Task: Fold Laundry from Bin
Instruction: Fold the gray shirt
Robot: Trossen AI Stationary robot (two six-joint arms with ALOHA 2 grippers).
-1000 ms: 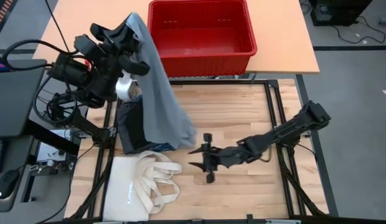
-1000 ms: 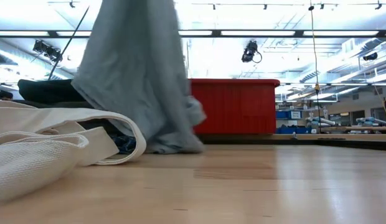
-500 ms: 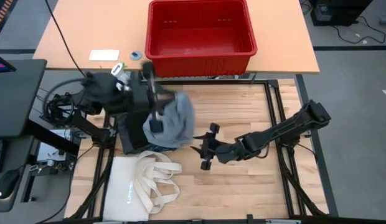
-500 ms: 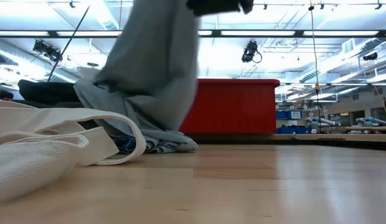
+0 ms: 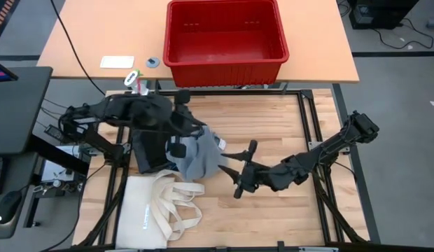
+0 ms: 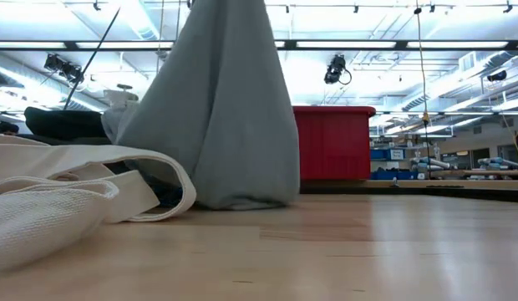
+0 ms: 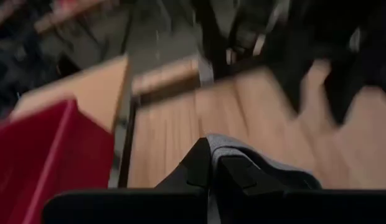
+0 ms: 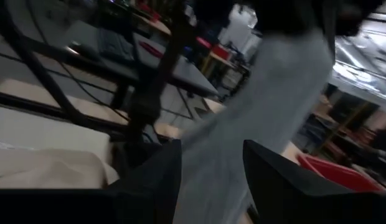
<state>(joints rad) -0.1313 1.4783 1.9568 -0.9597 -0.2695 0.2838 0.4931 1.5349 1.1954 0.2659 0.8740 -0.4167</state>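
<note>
Both grippers had moved: the left gripper (image 5: 180, 145), clamped on the grey garment (image 5: 198, 155), had lowered it toward the bench's left side. The right gripper (image 5: 239, 168), fingers apart, had closed in beside the hanging, bunched cloth.

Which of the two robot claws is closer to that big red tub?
The left. The left gripper, shut on the light grey garment, hangs just in front of the red bin. The right gripper, open, sits farther out over the wooden table.

wooden table (image 5: 273, 129), tote bag (image 5: 157, 206), laundry (image 5: 196, 150)
</note>
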